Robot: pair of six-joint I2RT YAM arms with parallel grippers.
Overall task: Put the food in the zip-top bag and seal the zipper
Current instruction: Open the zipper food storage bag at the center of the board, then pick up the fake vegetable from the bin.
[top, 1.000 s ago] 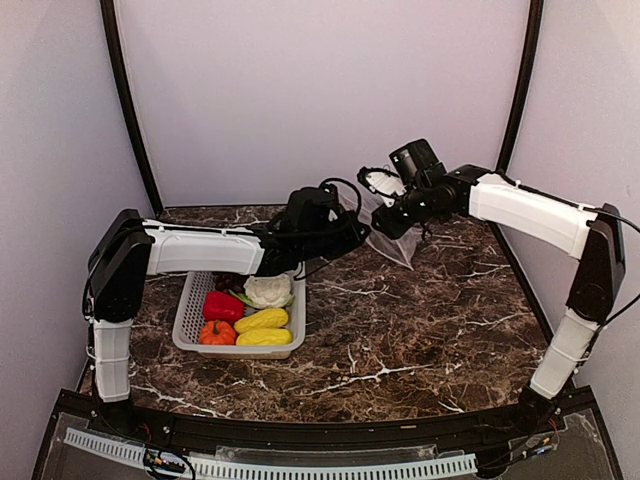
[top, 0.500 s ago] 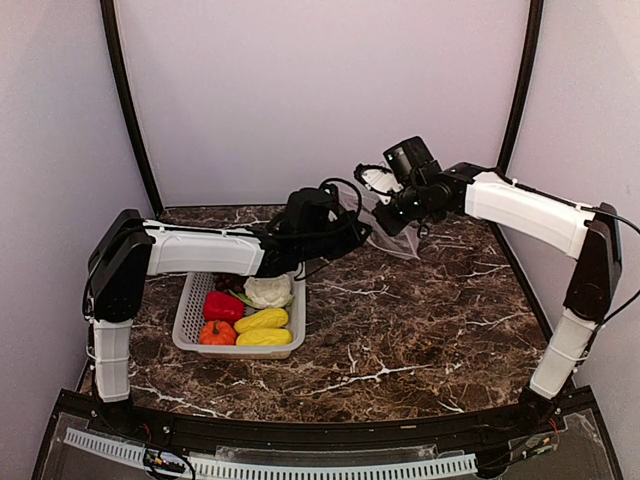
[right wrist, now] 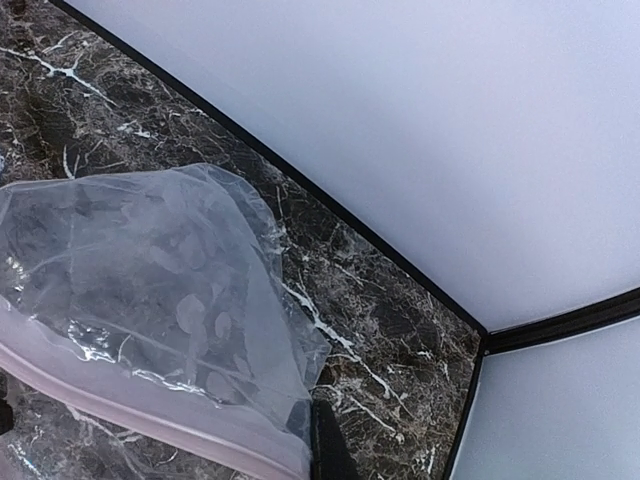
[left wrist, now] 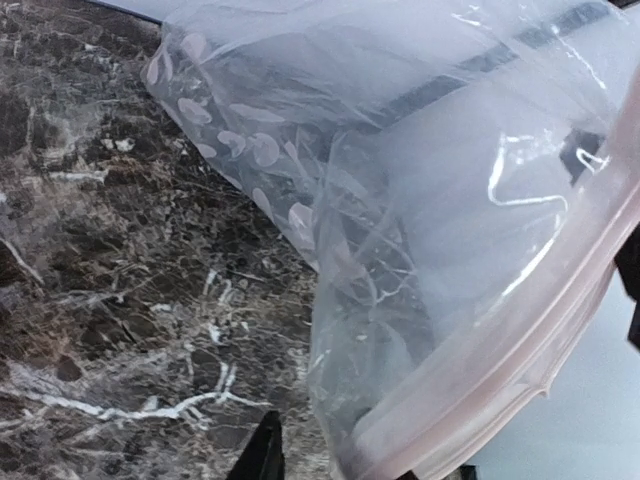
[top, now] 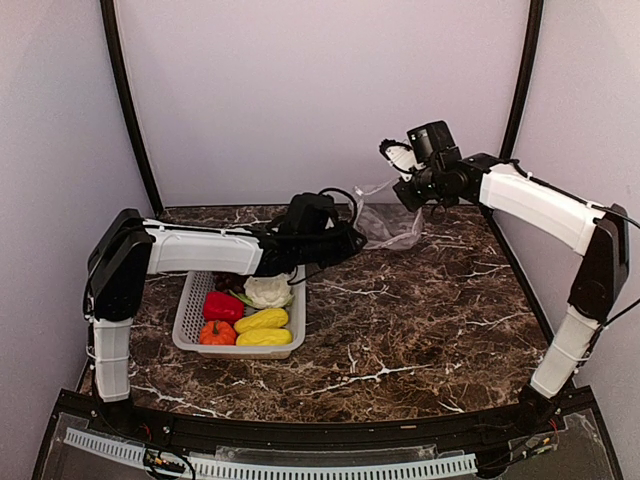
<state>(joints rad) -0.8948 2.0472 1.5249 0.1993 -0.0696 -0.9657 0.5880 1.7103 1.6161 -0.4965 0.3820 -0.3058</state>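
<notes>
Beyond the basket (top: pixel 190 322), the left gripper (top: pixel 352 237) is seemingly letting go of the zip-top bag (top: pixel 388 226). The right gripper (top: pixel 400 158) is hovering above, pinching the bag by its zipper. The food (top: pixel 262 320) is lying nearer the left arm.

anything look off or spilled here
Nothing spilled or damaged. The bag hangs empty from the right gripper, and all the food is in the basket.

left arm (top: pixel 200 250): white shells were seen between black joint blocks | right arm (top: pixel 540 205): the same white casing and black elbow were noted | left gripper (top: pixel 352 238): black throughout | cables (top: pixel 338 192): thin black loops were seen at the wrists
</notes>
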